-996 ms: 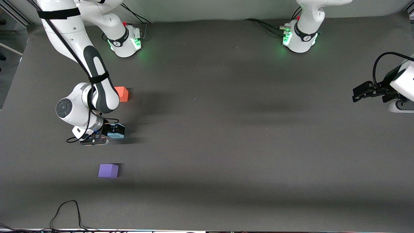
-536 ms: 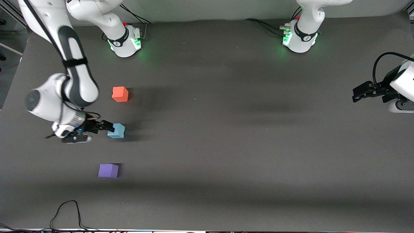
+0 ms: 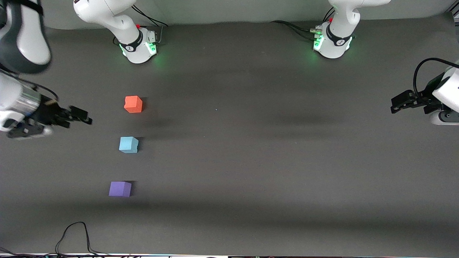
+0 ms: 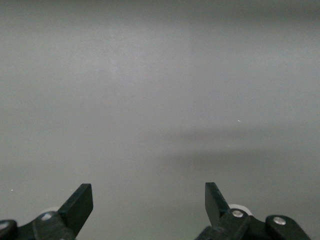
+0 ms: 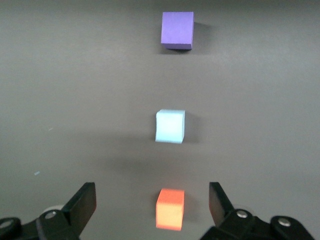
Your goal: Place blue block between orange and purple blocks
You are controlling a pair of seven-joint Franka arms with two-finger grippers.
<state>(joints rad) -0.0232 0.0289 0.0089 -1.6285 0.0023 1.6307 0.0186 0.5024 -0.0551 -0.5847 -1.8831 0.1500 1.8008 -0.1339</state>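
Observation:
Three small cubes stand in a row on the dark table (image 3: 251,150), toward the right arm's end. The orange block (image 3: 133,104) (image 5: 170,209) is farthest from the front camera. The purple block (image 3: 120,189) (image 5: 177,30) is nearest. The blue block (image 3: 128,144) (image 5: 170,126) sits between them, free of any gripper. My right gripper (image 3: 83,116) (image 5: 151,194) hangs open and empty in the air, off to the side of the orange block. My left gripper (image 3: 395,104) (image 4: 147,194) waits open over bare table at the left arm's end.
The two arm bases (image 3: 138,44) (image 3: 333,43) stand along the table's edge farthest from the front camera. A black cable (image 3: 73,229) loops onto the table at the edge nearest the camera, below the purple block.
My right gripper has let go of the blue block and drawn back, rising toward the right arm's end of the table. The blue block stays where it was set. The left arm has not moved.

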